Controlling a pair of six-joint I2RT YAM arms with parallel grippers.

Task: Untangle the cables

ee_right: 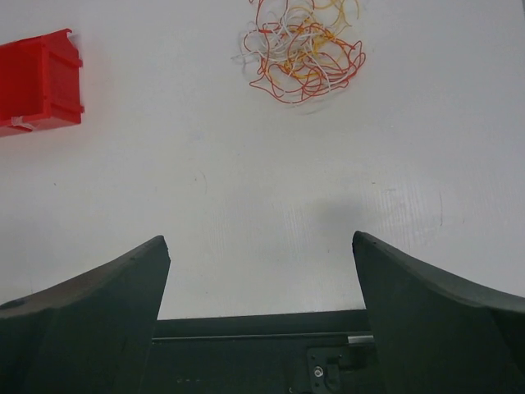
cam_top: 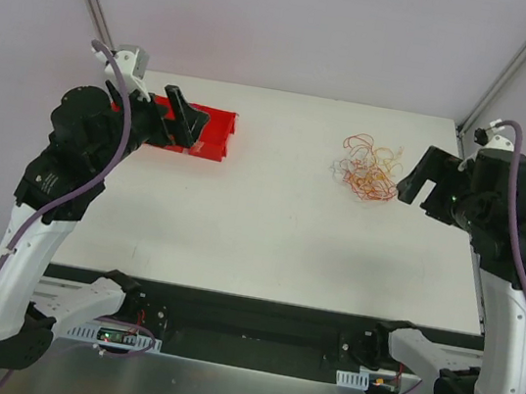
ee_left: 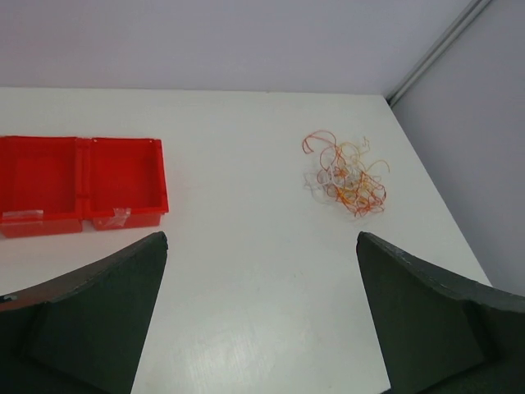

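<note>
The cables point(cam_top: 367, 171) lie in one tangled bunch of thin red, orange, yellow and white loops on the white table, right of centre toward the back. They also show in the left wrist view point(ee_left: 344, 176) and the right wrist view point(ee_right: 302, 49). My right gripper point(cam_top: 420, 184) hovers just right of the bunch, open and empty, jaws wide apart point(ee_right: 261, 246). My left gripper point(cam_top: 182, 118) is open and empty over the far left of the table, well away from the cables point(ee_left: 261, 246).
A red two-compartment bin point(cam_top: 205, 135) sits at the back left, partly under my left gripper; it shows in the left wrist view point(ee_left: 82, 182) and the right wrist view point(ee_right: 37, 80). The table's near edge and a black rail point(ee_right: 262, 328) lie below the right gripper.
</note>
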